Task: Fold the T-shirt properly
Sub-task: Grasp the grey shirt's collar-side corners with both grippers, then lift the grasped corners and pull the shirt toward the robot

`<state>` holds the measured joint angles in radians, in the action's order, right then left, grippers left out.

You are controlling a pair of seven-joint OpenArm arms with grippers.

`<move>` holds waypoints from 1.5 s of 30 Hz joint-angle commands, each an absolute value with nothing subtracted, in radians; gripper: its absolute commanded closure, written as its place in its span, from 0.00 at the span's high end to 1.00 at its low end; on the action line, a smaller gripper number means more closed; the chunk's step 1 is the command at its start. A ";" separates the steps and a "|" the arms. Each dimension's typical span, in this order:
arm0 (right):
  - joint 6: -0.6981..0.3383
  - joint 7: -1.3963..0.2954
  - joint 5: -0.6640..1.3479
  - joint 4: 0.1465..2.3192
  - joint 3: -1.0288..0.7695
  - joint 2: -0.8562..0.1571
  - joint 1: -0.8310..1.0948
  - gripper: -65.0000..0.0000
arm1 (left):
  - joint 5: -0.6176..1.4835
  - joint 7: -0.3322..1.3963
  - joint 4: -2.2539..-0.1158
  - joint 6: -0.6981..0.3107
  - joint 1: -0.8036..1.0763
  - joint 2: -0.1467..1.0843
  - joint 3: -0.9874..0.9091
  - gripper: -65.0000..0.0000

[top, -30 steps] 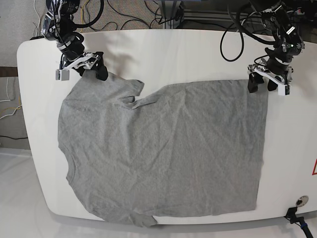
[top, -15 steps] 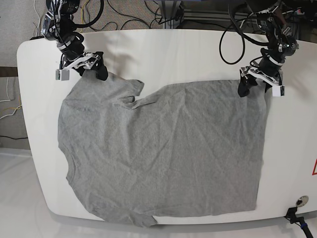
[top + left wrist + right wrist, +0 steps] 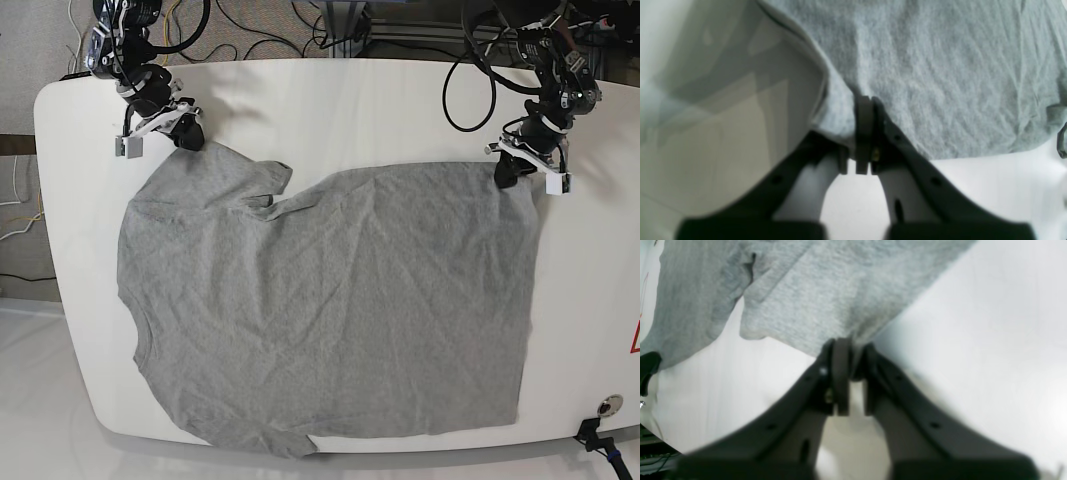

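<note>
Across the white table (image 3: 340,100) your T-shirt (image 3: 330,310) lies flat and unfolded, left gripper (image 3: 864,133) and right gripper (image 3: 848,365) each apparently pinching a far-edge corner, every fold remaining.

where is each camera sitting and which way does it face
base: high above the white table, looking down at the spread T-shirt, both arms at its far corners.
left wrist: on the left arm, looking along the left gripper, shut on the T-shirt's lifted corner.
right wrist: on the right arm, looking along the right gripper, pinching the T-shirt's edge.
shared: all show the T-shirt and table; each wrist grip appears in the base view.
</note>
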<state>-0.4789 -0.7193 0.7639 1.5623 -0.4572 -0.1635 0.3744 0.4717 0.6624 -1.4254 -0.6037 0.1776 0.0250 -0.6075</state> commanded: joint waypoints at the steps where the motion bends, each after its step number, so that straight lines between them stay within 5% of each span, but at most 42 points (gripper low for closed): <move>1: -0.478 -0.728 0.762 1.570 -0.461 -0.171 0.377 0.02 | 0.453 0.688 -1.431 -0.601 0.177 0.028 -0.607 0.00; 22: -0.478 -0.700 0.762 1.676 -0.466 -0.173 0.487 0.00 | 0.452 0.688 -1.569 -0.601 0.323 0.044 -0.610 0.00; 45: -0.478 -0.636 0.762 1.954 -0.464 -0.170 0.931 0.00 | 0.453 0.688 -1.704 -0.601 0.696 0.038 -0.611 0.00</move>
